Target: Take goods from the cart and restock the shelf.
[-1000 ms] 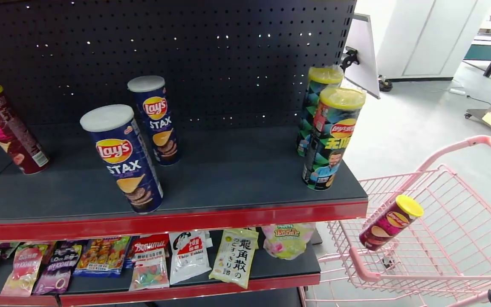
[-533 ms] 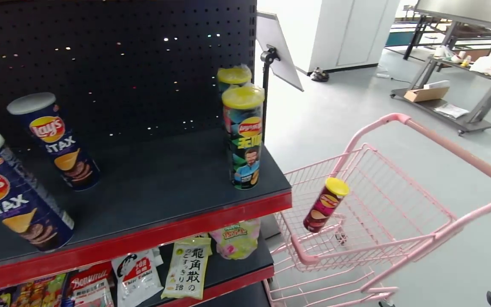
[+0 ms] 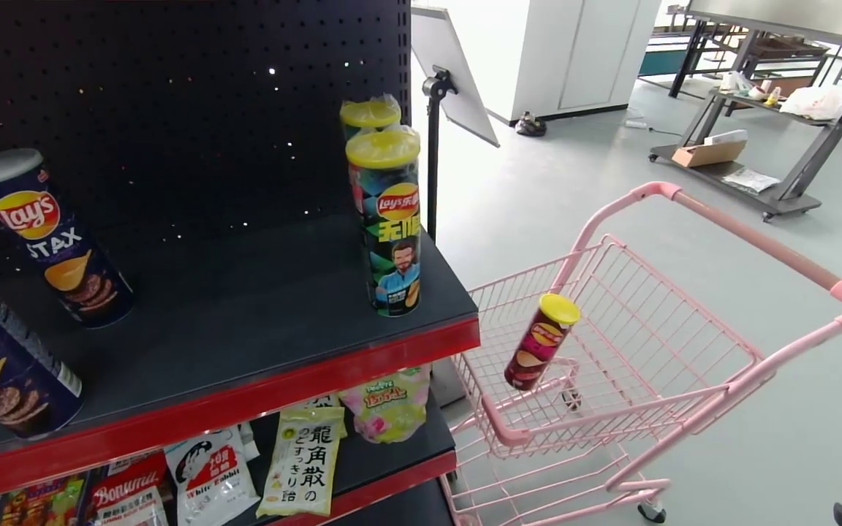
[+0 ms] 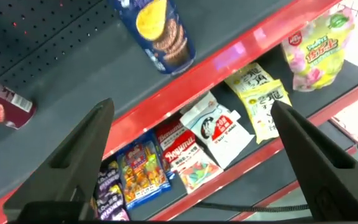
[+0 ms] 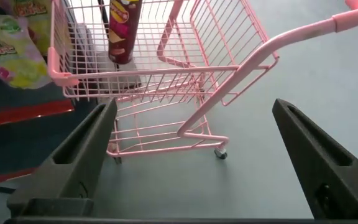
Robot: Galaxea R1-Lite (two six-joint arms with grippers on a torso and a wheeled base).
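So, the maroon chip can is seen inside the pink cart, yellow lid up, tilted and leaned against the basket wall on the shelf's side. From the right wrist view it is found well ahead of the right gripper, more toward the finger on the shelf's side than the other one. The right fingers are spread wide with nothing held between them, and the cart's lower rack and the grey floor are framed in the gap.

Same deal on the other arm: the left gripper is held wide open, nothing gripped. Between the left fingers the lower shelf's snack bags are lined up: a white bag, a pale yellow bag and a red bag. A green-and-pink bag is placed past the tip of one finger. Further out past the fingertips, a blue chip can is stood on the upper shelf, and a second maroon can is parked well off to one side of it.

In the head view two green-and-black cans with yellow lids are stood one behind the other at the shelf end nearest the cart, well apart from the blue cans.
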